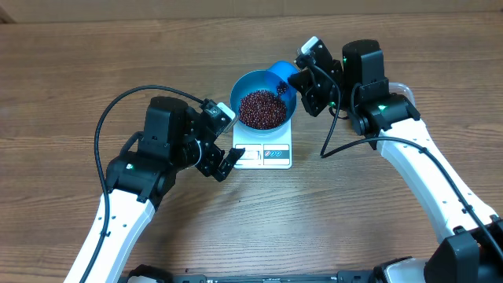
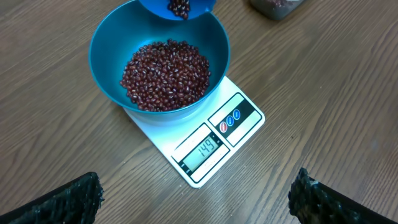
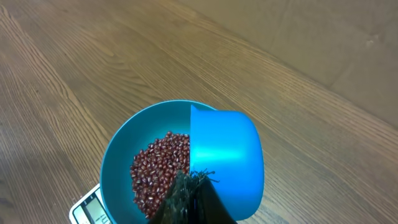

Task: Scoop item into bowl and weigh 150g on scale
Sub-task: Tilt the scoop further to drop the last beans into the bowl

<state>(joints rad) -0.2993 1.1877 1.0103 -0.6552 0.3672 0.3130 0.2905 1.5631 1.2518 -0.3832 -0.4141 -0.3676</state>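
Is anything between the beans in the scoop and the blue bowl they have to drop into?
Nothing visible does. The right pincer holds the scoop tipped over the bowl's rim. The beans at its lip hang directly above the open bowl on the scale, with only air below them.

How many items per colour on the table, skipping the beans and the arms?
Blue: 2, the bowl and the scoop
White: 1, the scale
Clear: 1, the tub, mostly cut off at the picture's edge
Total: 4
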